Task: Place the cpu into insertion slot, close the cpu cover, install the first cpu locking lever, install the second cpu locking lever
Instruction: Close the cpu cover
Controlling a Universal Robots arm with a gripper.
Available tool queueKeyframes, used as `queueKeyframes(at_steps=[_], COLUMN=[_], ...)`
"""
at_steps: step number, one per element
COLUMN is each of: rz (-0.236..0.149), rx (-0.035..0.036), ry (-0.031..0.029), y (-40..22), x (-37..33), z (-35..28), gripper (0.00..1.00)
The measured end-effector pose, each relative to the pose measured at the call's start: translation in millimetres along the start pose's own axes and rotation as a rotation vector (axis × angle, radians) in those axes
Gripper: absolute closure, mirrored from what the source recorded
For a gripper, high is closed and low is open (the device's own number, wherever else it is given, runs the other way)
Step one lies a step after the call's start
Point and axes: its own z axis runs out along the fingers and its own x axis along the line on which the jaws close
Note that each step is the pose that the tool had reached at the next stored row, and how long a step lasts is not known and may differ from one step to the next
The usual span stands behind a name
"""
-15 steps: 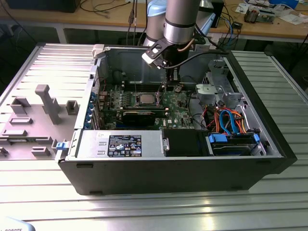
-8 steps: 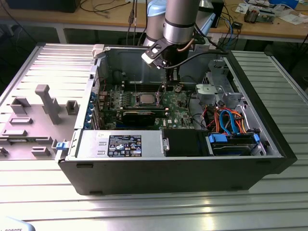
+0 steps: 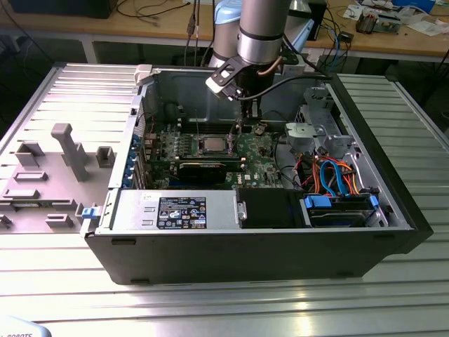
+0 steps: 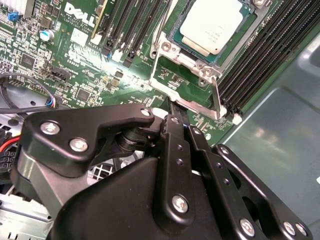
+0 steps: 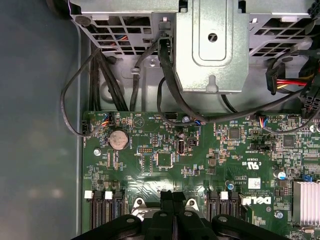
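The silver-grey square cpu point(image 4: 212, 25) runs off the second wrist view's edge. The black gripper point(image 4: 175, 111) hides whatever its tips touch.

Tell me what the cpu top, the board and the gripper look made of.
The cpu: likely metal top, satin silver-grey with a dull sheen. The board: green lacquered laminate, probably fibreglass. The gripper: matte black links, metal or plastic, unclear; bright steel-like screws.

Overhead light is glaring off the ribbed silver metal tabletop point(image 3: 280, 302). In the second wrist view a hotspot is bleaching the green circuit-covered motherboard point(image 4: 100, 75)
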Motion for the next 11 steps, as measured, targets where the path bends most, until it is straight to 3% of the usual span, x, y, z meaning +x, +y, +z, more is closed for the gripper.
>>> queueKeyframes(at_steps=[11], rz=[0.0], rx=[0.0], ry=[0.0], y=[-2.1], x=[0.0], z=[0.2], gripper=[0.89])
